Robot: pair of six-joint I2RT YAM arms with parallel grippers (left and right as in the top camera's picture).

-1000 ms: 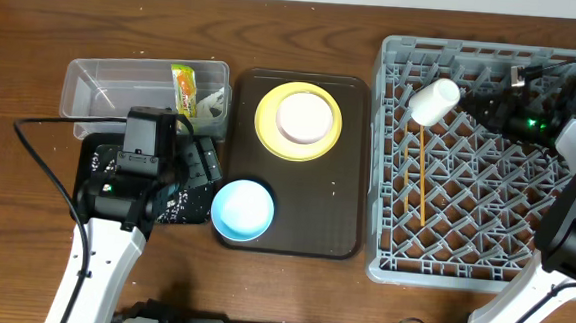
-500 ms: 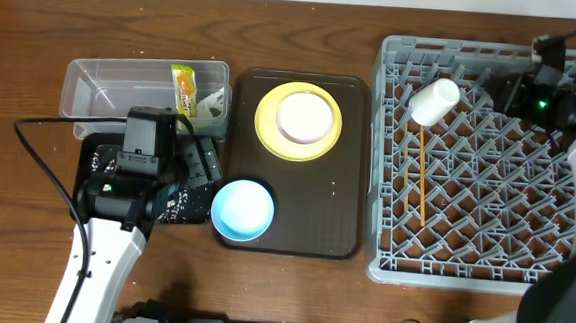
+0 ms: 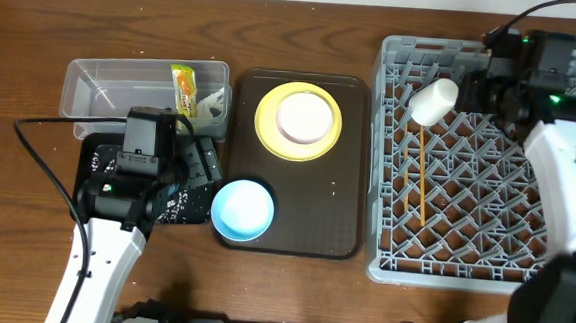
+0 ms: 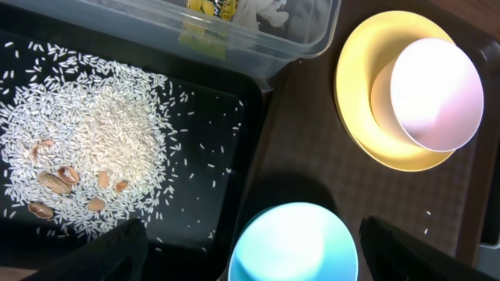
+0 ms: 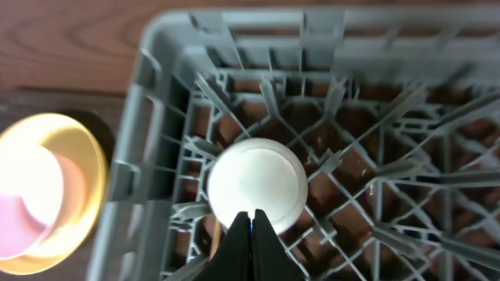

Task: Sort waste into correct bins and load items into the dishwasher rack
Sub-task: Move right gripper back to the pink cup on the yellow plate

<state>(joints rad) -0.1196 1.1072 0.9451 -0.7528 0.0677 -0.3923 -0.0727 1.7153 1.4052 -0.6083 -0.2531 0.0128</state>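
Note:
My left gripper (image 3: 199,181) (image 4: 258,254) is open and empty near the light blue bowl (image 3: 242,209) (image 4: 293,242) on the brown tray. Rice grains (image 4: 101,148) lie in the black tray (image 3: 96,155) (image 4: 226,133). The snack wrapper (image 3: 183,88) and paper scrap (image 3: 211,102) lie in the clear tub (image 3: 102,85) (image 4: 297,47). The pink bowl (image 3: 306,118) (image 4: 433,94) sits on the yellow plate (image 3: 265,130) (image 4: 359,117). My right gripper (image 3: 476,93) (image 5: 251,222) is shut and empty, its tips at the white cup (image 3: 434,100) (image 5: 256,179) in the dishwasher rack (image 3: 382,257) (image 5: 156,101). Chopsticks (image 3: 414,179) lie in the rack.
The dark brown serving tray (image 3: 315,213) lies between the bins and the rack. A few brown nut-like bits (image 4: 58,179) lie among the rice. Upright pegs fill the rack around the cup. The left arm's cable (image 3: 37,166) trails over the table at the left.
My right arm has swung from the rack's right side to its back edge, and its shut gripper now points at the white cup. The left arm has not moved.

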